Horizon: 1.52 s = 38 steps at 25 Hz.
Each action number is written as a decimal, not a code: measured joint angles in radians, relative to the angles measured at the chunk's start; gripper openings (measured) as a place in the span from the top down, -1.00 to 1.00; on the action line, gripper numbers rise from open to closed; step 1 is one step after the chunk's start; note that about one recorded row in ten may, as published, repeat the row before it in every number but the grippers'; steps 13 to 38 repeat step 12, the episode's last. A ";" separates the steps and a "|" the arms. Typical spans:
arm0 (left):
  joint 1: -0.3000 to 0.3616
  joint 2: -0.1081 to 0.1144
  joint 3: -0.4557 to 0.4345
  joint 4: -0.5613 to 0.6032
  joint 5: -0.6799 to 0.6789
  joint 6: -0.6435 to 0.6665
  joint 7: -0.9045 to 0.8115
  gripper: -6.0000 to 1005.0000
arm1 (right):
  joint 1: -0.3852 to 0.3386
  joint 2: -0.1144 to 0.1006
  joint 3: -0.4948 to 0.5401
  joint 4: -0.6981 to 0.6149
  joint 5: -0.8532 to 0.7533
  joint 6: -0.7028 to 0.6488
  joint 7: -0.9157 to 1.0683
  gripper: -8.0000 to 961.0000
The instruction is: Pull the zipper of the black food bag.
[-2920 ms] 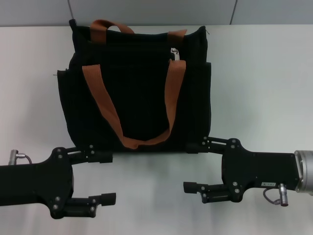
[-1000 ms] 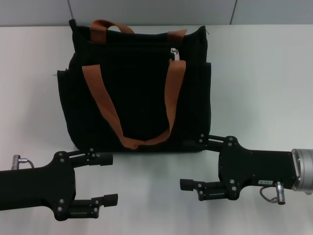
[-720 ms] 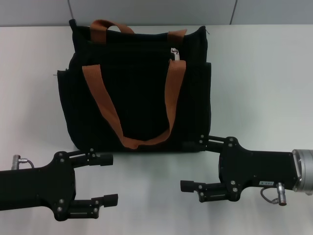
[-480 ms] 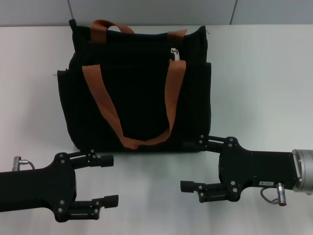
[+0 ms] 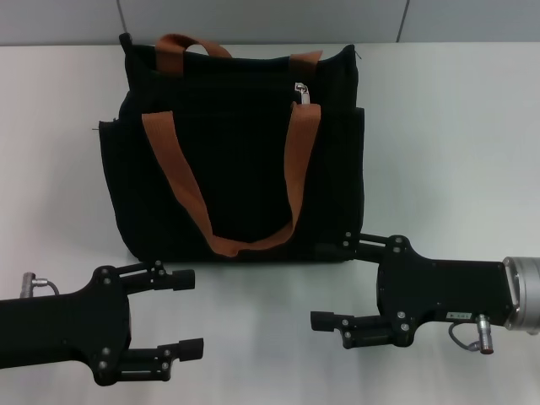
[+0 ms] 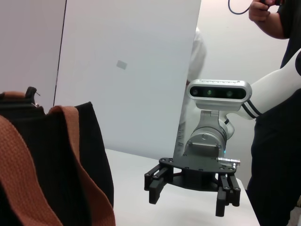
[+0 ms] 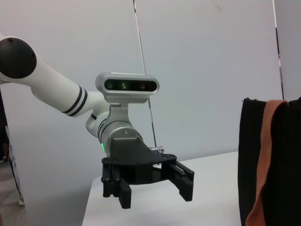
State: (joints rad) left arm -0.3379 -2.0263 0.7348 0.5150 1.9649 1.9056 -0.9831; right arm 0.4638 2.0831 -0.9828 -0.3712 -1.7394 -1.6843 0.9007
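Black food bag (image 5: 240,160) upright, far-centre on bench (image 5: 456,126) | zipper pull (image 5: 302,91) at top right (slider travel not readable) | my left end effector (image 5: 181,312) and right end effector (image 5: 333,283) near the bag's base, both spread wide, holding nothing.

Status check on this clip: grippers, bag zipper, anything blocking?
Left gripper and right gripper both open, empty, low at the bag's near edge. Black bag upright on table; zipper pull near its top right. Brown strap lies just below the pull.
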 joint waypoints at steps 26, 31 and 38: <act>0.002 0.003 0.000 -0.009 0.000 -0.003 0.002 -0.56 | 0.009 0.000 0.004 0.000 0.000 0.000 0.000 -0.70; 0.002 0.003 0.000 -0.009 0.000 -0.003 0.002 -0.56 | 0.009 0.000 0.004 0.000 0.000 0.000 0.000 -0.70; 0.002 0.003 0.000 -0.009 0.000 -0.003 0.002 -0.56 | 0.009 0.000 0.004 0.000 0.000 0.000 0.000 -0.70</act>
